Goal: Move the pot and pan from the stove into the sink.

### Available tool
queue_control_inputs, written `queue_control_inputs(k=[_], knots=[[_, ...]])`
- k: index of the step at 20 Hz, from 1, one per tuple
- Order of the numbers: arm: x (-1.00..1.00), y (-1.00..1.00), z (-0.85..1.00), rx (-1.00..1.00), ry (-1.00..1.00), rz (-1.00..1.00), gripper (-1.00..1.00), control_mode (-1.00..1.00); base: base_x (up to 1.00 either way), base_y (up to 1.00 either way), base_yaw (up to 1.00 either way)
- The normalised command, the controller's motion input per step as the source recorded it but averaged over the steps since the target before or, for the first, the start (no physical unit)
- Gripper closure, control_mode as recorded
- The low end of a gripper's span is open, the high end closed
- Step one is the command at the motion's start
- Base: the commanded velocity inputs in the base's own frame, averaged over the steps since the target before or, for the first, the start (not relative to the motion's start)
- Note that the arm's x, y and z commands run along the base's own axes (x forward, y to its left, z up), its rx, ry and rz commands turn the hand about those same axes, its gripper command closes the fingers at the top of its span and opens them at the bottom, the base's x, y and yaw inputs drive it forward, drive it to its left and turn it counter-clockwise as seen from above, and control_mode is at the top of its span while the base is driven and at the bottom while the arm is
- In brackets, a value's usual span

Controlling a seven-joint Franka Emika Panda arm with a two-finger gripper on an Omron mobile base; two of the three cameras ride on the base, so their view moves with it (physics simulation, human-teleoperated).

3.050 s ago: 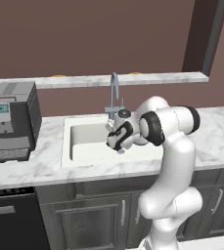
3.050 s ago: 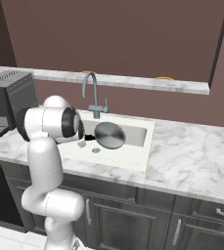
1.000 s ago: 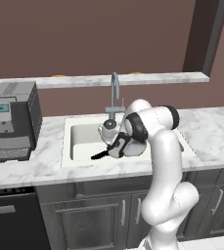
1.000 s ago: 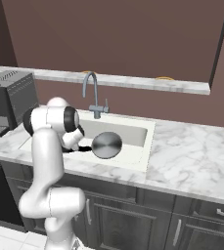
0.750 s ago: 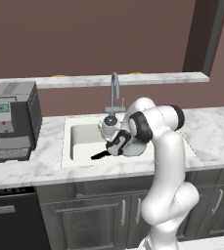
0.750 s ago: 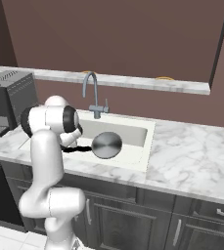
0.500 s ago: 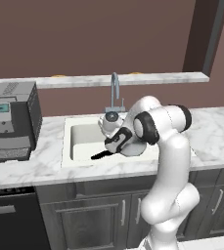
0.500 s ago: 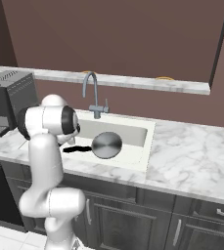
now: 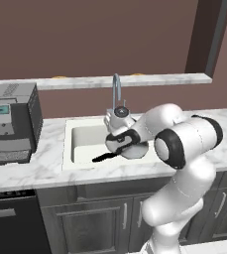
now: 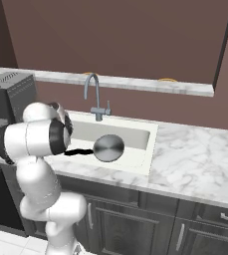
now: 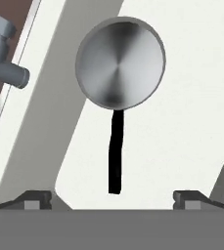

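The gripper (image 9: 119, 144) hangs over the sink (image 9: 78, 144) in the left base view. The right base view has the pan (image 10: 108, 148) lying in the basin. In the hand view its jaws stand wide, empty, either side of the pan's black handle (image 11: 115, 151): the pan looks delivered, so the pot likely comes next.

Even, soft rendered light, sharp throughout, with a radial sheen on the pan (image 11: 120, 63).
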Motion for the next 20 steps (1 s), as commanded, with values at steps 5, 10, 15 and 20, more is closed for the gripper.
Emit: queue_control_inputs(k=[5, 10, 15, 20], knots=[[-0.89, -0.20, 0.91, 0.05, 0.00, 0.00, -1.00, -1.00, 0.00, 0.00, 0.00], [-1.00, -0.22, 0.82, 0.06, 0.00, 0.00, -1.00, -1.00, 0.00, 0.00, 0.00], [-1.00, -0.23, 0.88, 0.05, 0.00, 0.00, -1.00, -1.00, 0.00, 0.00, 0.00], [-1.00, -0.17, 0.93, 0.04, 0.00, 0.00, -1.00, -1.00, 0.00, 0.00, 0.00]])
